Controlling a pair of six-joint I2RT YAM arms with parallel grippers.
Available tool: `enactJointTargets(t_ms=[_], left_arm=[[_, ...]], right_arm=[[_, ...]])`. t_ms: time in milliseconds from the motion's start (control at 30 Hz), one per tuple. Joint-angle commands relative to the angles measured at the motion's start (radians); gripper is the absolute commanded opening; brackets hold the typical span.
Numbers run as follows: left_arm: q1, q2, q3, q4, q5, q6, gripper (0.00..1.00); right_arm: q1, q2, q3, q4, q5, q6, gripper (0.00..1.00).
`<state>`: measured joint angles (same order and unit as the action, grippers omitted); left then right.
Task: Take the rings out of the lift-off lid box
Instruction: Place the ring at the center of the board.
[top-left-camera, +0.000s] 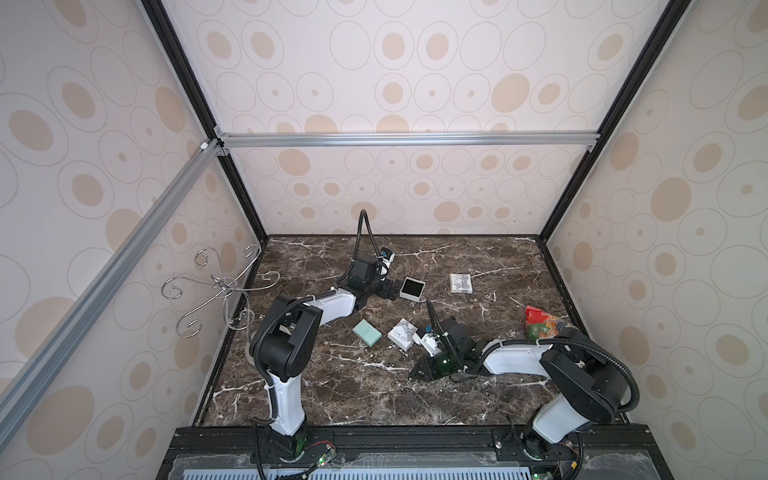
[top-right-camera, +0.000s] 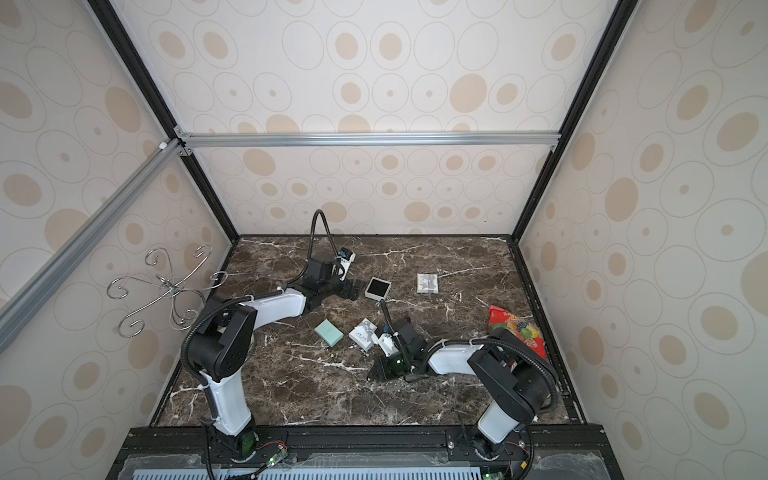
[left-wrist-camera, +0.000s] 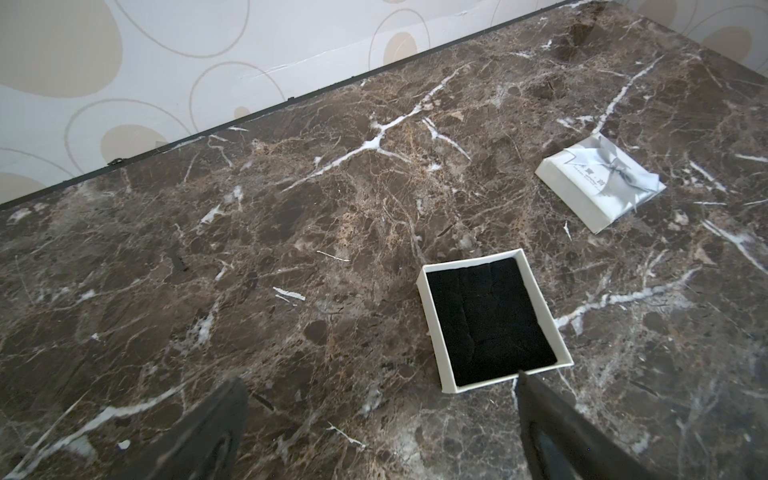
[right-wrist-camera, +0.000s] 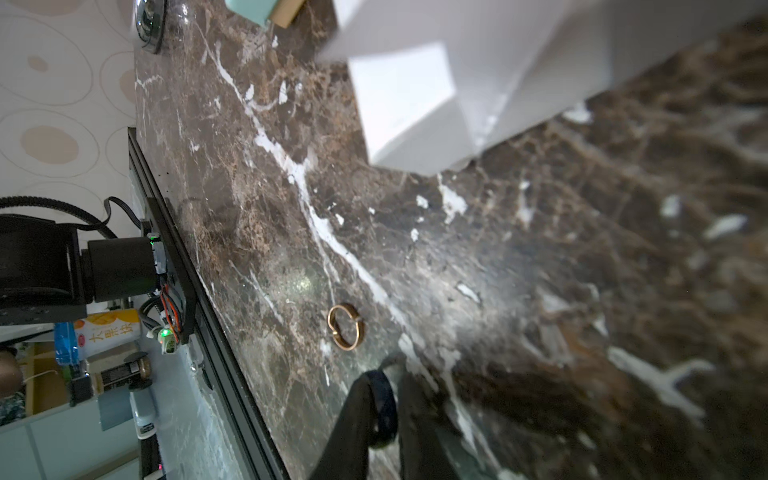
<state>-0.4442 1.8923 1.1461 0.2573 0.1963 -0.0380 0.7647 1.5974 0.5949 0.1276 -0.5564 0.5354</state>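
Observation:
The lift-off lid box (top-left-camera: 412, 287) (top-right-camera: 378, 289) (left-wrist-camera: 430, 328) stands open mid-table, white with a black foam inlay; no ring shows on the foam. My left gripper (top-left-camera: 395, 289) (left-wrist-camera: 379, 378) is open just beside it, one fingertip (left-wrist-camera: 524, 380) at the box's near rim. My right gripper (top-left-camera: 415, 374) (right-wrist-camera: 384, 399) is low over the table nearer the front. Its jaws are slightly parted around a dark ring (right-wrist-camera: 384, 401) that leans on one finger. A gold ring (right-wrist-camera: 345, 327) lies on the marble just beyond the fingertips.
A white lid with a grey bow (top-left-camera: 461, 283) (left-wrist-camera: 598, 183) lies right of the open box. A teal box (top-left-camera: 367, 333) and another white bowed box (top-left-camera: 402, 334) (right-wrist-camera: 415, 104) sit mid-table. A snack bag (top-left-camera: 542, 322) is at the right, a curly wire stand (top-left-camera: 220, 286) at the left wall.

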Motion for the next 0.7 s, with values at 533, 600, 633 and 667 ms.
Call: enactJointTargets(t_ms=[533,600,633,667], left_arm=[[-0.002,0.010,0.014,0.000,-0.007,0.009,1.00],[-0.002,0.017,0.013,0.000,-0.008,0.007,1.00],[-0.002,0.020,0.014,0.001,-0.006,0.006,1.00],[-0.002,0.025,0.017,-0.003,-0.007,0.006,1.00]], right_arm=[[-0.214,-0.257,0.393,-0.614,0.355,-0.309,1.00],[-0.287,-0.208,0.449,-0.622,0.387,-0.325,1.00],[-0.320,-0.166,0.487,-0.631,0.414,-0.336,1.00],[-0.343,-0.122,0.522,-0.646,0.444,-0.346,1.00]])
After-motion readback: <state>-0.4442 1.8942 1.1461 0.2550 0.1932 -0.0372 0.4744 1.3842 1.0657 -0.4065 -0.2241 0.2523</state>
